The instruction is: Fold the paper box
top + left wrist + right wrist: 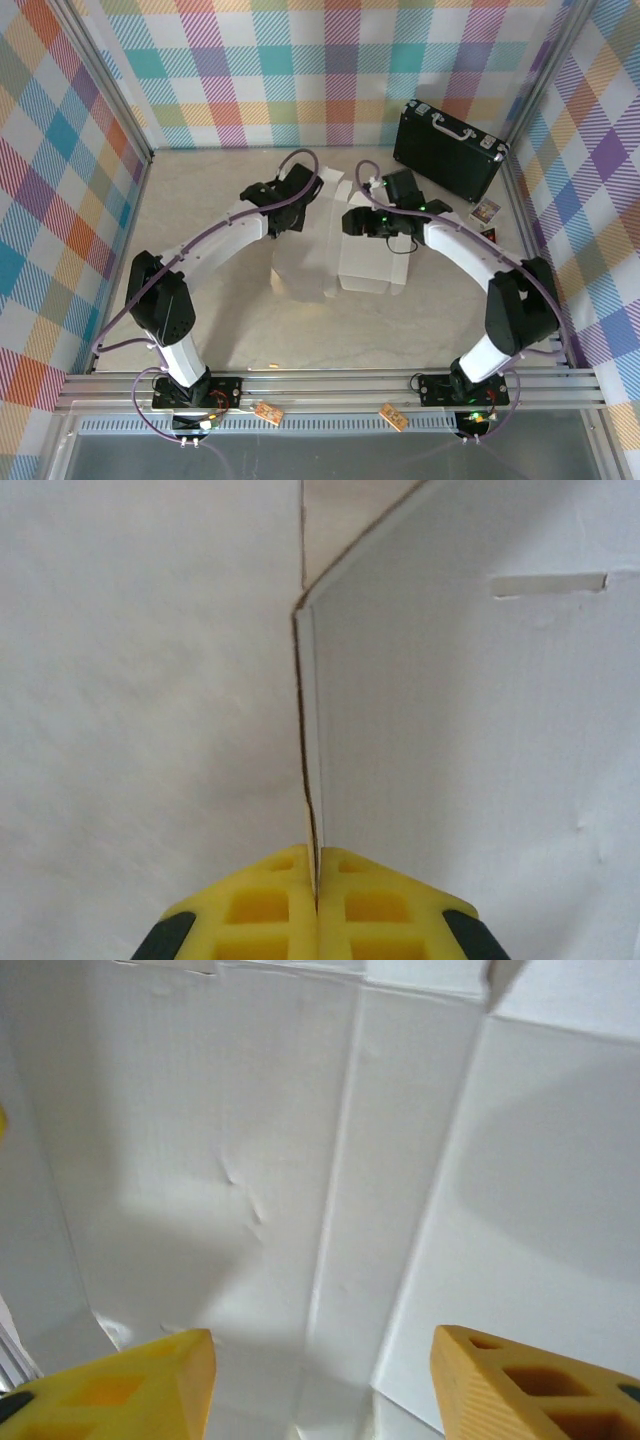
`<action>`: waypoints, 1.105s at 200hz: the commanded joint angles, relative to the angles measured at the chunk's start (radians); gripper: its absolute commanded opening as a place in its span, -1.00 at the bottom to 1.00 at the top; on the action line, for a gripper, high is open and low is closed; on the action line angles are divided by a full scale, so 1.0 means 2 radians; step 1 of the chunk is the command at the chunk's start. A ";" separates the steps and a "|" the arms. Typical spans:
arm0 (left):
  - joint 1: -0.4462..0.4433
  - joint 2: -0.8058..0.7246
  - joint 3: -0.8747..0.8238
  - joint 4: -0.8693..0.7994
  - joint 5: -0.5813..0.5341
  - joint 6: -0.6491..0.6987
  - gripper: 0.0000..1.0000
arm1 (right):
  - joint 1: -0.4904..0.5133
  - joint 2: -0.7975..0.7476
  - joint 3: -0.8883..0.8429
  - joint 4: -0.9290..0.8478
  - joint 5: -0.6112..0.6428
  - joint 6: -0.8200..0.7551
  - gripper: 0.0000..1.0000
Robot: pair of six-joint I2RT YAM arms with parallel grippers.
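The paper box is laid white side up at the centre of the surface. One flap edge is pinched by the jaws of the left arm and runs away from them toward 12 o'clock. The jaws of the right arm are held apart just over the creased panels.

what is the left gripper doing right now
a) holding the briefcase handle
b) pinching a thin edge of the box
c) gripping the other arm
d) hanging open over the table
b: in the left wrist view the left gripper is closed on a thin, brown-edged panel of the box, which runs up from between its tips.
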 commanded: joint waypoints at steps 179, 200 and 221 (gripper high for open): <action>-0.079 -0.031 -0.254 0.574 -0.120 0.753 -1.00 | -0.060 -0.063 -0.031 0.038 -0.018 -0.081 0.82; -0.093 -0.031 -0.277 0.596 -0.132 0.753 -1.00 | -0.068 -0.041 -0.017 0.033 -0.070 -0.095 0.70; -0.106 -0.032 -0.299 0.620 -0.143 0.752 -1.00 | -0.070 -0.023 0.005 0.018 -0.114 -0.126 0.67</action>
